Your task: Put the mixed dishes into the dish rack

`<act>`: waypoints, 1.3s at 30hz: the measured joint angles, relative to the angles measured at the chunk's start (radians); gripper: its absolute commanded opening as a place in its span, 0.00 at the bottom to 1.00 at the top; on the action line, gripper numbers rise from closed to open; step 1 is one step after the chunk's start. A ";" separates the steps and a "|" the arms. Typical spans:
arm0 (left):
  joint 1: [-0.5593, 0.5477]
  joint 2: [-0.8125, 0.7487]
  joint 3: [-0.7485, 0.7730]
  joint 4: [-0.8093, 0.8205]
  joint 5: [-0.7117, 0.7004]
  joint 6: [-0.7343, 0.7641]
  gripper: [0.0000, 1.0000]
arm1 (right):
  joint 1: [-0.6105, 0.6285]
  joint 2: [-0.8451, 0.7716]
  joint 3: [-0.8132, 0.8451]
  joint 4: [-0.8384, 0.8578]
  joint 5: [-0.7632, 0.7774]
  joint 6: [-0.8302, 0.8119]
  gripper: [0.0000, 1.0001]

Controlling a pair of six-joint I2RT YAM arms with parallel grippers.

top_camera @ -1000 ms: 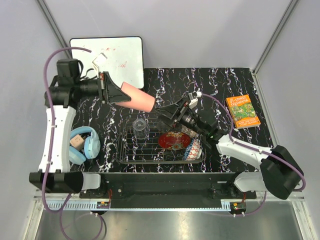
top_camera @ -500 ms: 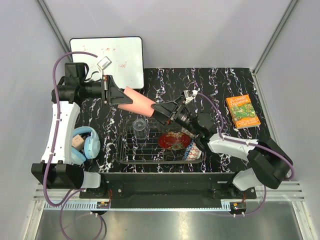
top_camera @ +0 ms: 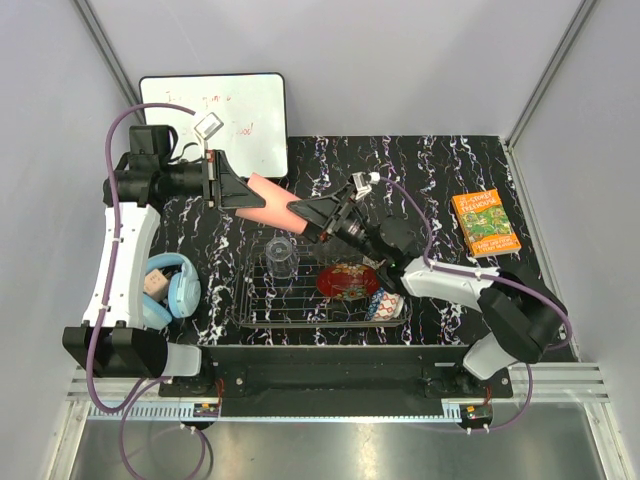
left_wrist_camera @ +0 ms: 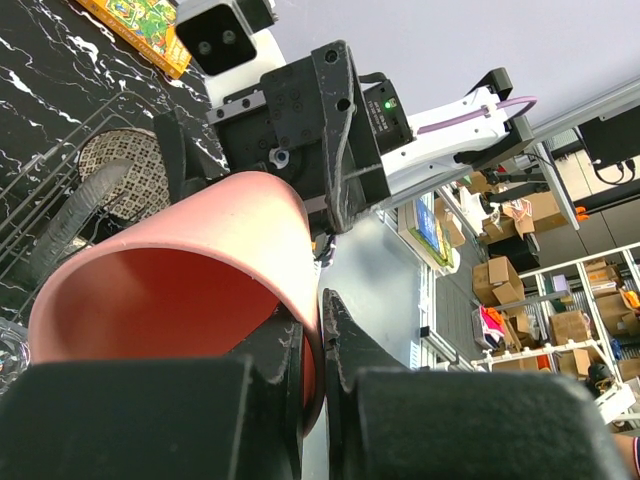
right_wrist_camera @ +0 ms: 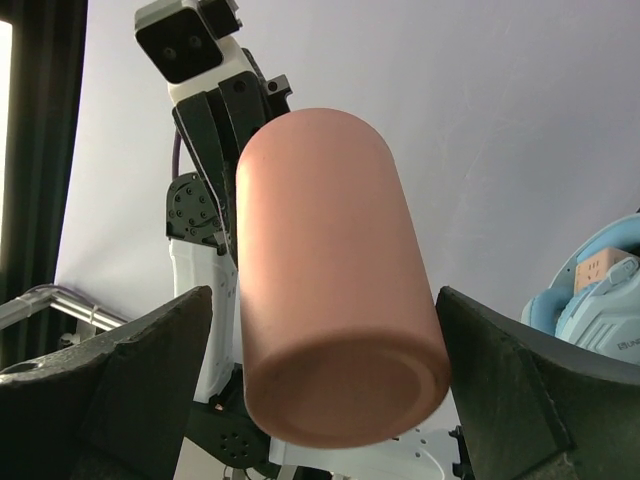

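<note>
My left gripper (top_camera: pixel 238 191) is shut on the rim of the salmon-pink cup (top_camera: pixel 272 199), holding it on its side in the air above the dish rack (top_camera: pixel 262 305). The pinch shows in the left wrist view (left_wrist_camera: pixel 312 365), with one finger inside the cup (left_wrist_camera: pixel 190 250). My right gripper (top_camera: pixel 303 215) is open, its fingers either side of the cup's base. In the right wrist view (right_wrist_camera: pixel 322 295) a gap shows on the left side of the cup (right_wrist_camera: pixel 330 260). In the rack sit the glass tumbler (top_camera: pixel 282 255), the red plate (top_camera: pixel 349 281) and the blue patterned bowl (top_camera: pixel 386 298). I cannot make out the other bowls.
Light-blue headphones (top_camera: pixel 170 288) lie left of the rack and show in the right wrist view (right_wrist_camera: pixel 590 290). An orange book (top_camera: pixel 485 222) lies at the right. A white board (top_camera: pixel 215 112) stands at the back left. Cage posts rise at both back corners.
My right gripper has moved left and up to the cup, and its open fingers now straddle the cup's base. My left arm shifted slightly at first, then held the cup still.
</note>
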 measured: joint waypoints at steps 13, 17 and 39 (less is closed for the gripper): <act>0.006 -0.005 -0.010 0.009 0.008 -0.018 0.04 | 0.036 0.068 0.073 0.000 0.000 -0.024 0.15; 0.009 -0.013 -0.029 0.027 0.006 -0.016 0.90 | 0.035 0.064 0.073 -0.014 0.000 -0.045 0.06; 0.275 -0.141 -0.061 -0.003 -0.355 0.178 0.99 | 0.254 0.092 0.797 -1.657 0.177 -0.863 0.00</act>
